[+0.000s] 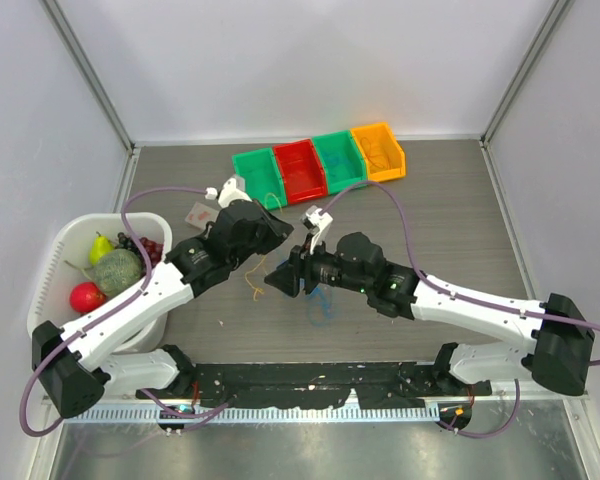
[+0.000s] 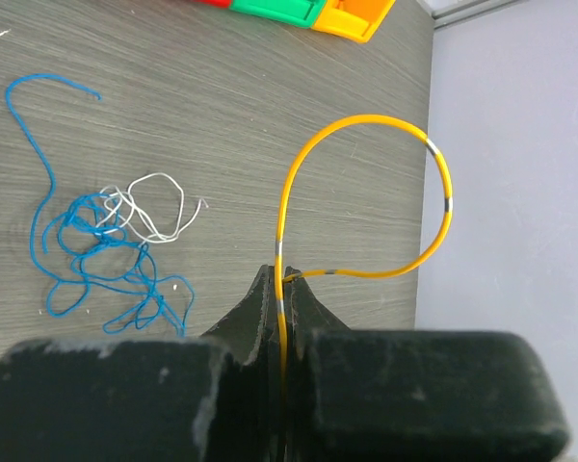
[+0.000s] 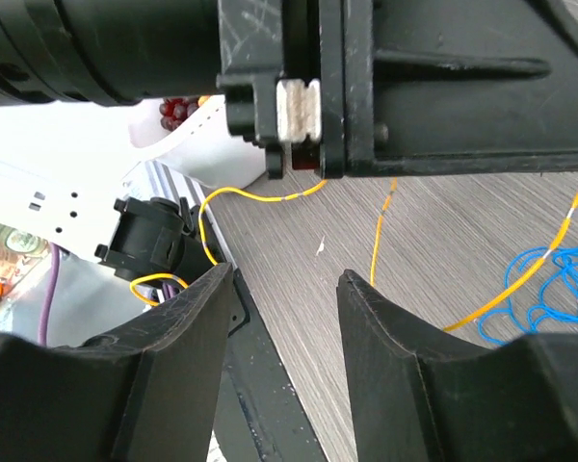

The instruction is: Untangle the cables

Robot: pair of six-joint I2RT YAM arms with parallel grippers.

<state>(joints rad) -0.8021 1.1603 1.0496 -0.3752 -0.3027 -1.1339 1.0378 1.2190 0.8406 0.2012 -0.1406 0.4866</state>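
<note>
Desk [image 1: 460, 210] centre carries the work, with both arms meeting there.

Left end effector [image 2: 281, 279] is clamped shut on the orange-yellow cable [image 2: 366, 117], which is pinched between its fingertips. From the grip the cable stands out ahead in one open round loop and curls back to the tips.

Right end effector [image 3: 284, 289] faces the left one at close range. Its fingers are spread apart with nothing between them, and a slack run of the orange-yellow cable hangs just beyond.

The blue cable [image 2: 85, 217] lies knotted in loose coils on the desk beside the left end effector. The whitish cable [image 2: 157, 176] is caught in the upper side of that knot, touching it.

A row of bins [image 1: 298, 172] lines the far edge, well apart from the tangle. The white basket [image 1: 50, 270] sits at the left edge. Open desk lies to the right of the tangle and toward the far right corner.
</note>
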